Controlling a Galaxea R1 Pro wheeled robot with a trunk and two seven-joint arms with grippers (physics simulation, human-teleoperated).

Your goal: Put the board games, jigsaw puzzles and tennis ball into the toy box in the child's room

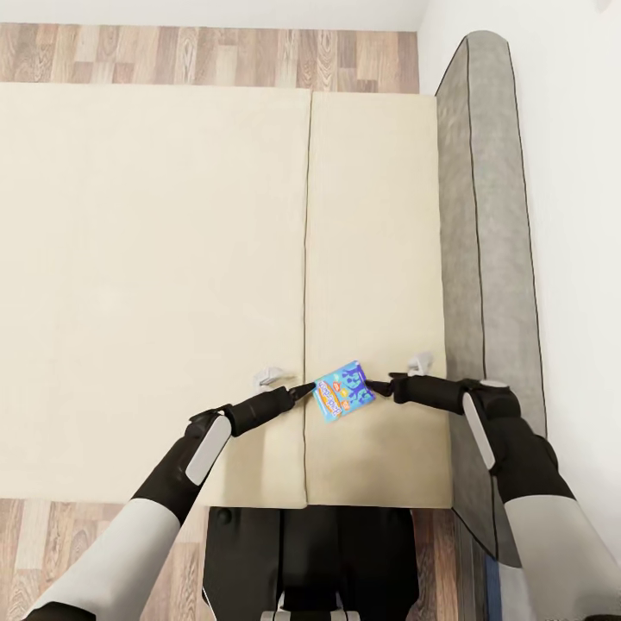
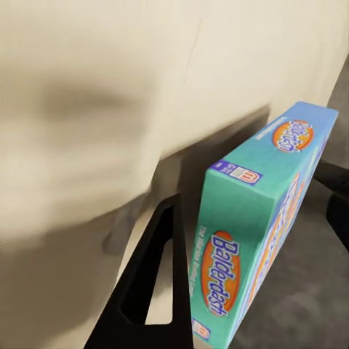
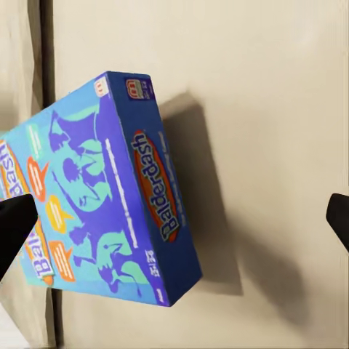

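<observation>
beige bed (image 1: 155, 259), blue board game (image 1: 343, 391) between end effectors

Your bed (image 1: 155, 259) is a wide beige mattress in two parts. Its seam (image 1: 305, 259) runs straight ahead from just beside your left gripper (image 1: 304, 391), on the inner side. The low grey headboard (image 1: 487, 241) stands along the outer side of your right gripper (image 1: 379, 388). Between the grippers, the blue board game (image 1: 343, 390) sits tilted, casting a shadow on the mattress. The wood-plank floor (image 1: 207, 53) shows beyond the far edge.
</observation>
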